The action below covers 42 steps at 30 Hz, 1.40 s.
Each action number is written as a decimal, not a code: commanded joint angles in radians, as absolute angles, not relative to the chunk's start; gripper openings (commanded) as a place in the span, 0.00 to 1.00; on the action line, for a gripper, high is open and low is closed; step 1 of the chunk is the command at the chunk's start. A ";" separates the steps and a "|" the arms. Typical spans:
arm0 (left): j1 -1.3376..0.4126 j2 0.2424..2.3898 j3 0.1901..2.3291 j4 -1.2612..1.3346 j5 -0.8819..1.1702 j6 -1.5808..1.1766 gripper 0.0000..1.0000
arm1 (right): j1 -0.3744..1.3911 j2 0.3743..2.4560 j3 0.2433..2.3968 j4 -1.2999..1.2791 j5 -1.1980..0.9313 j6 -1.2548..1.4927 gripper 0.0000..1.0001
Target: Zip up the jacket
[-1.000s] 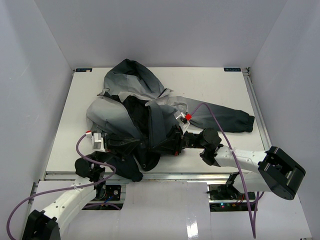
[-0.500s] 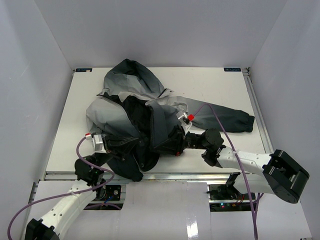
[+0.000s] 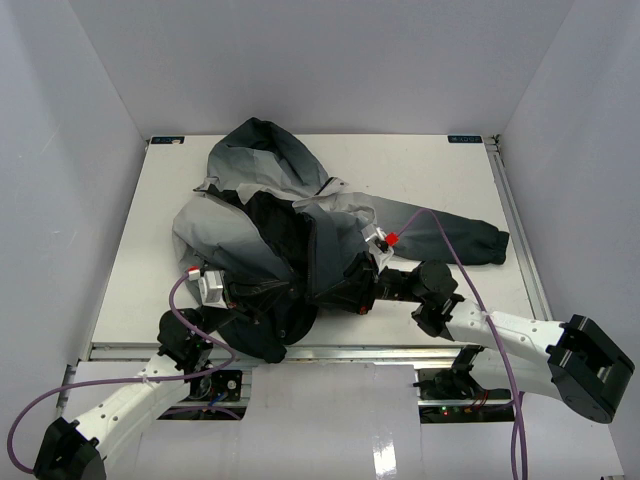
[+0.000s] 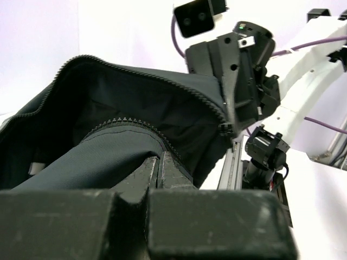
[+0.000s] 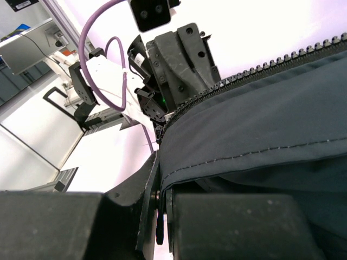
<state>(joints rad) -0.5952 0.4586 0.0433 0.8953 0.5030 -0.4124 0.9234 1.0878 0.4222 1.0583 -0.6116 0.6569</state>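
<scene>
Both hands are clamped on the jacket, which lies bunched on the near-left half of the counter, its hood toward the far wall and one sleeve stretched out to the right. The left hand has its fingers pressed shut on a fold of the dark front panel at the near hem. The right hand pinches the opposite edge just beside its zipper teeth, fingers closed on the cloth. The step in hand, as I judge it, is bringing the two bottom ends of the zipper together — it wants both edges held taut and level, teeth facing, with no loose cloth trapped between them, since slack would let the ends slide past each other. Whether a slider sits at either end I cannot tell. Against a second ago, the left arm has swung inward so its hand sits nearer the jacket's middle, the right hand has barely moved, and the near hem is drawn closer to the counter's edge — hood and sleeve have hardly stirred.
</scene>
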 commanded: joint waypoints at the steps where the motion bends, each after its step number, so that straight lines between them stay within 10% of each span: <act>1: -0.619 0.458 0.004 0.996 0.489 -0.373 0.00 | 0.929 1.046 0.412 1.059 -0.584 0.619 0.08; 42: -0.621 0.489 -0.073 1.170 0.507 -0.422 0.00 | 0.937 1.201 0.437 1.289 -0.605 0.739 0.08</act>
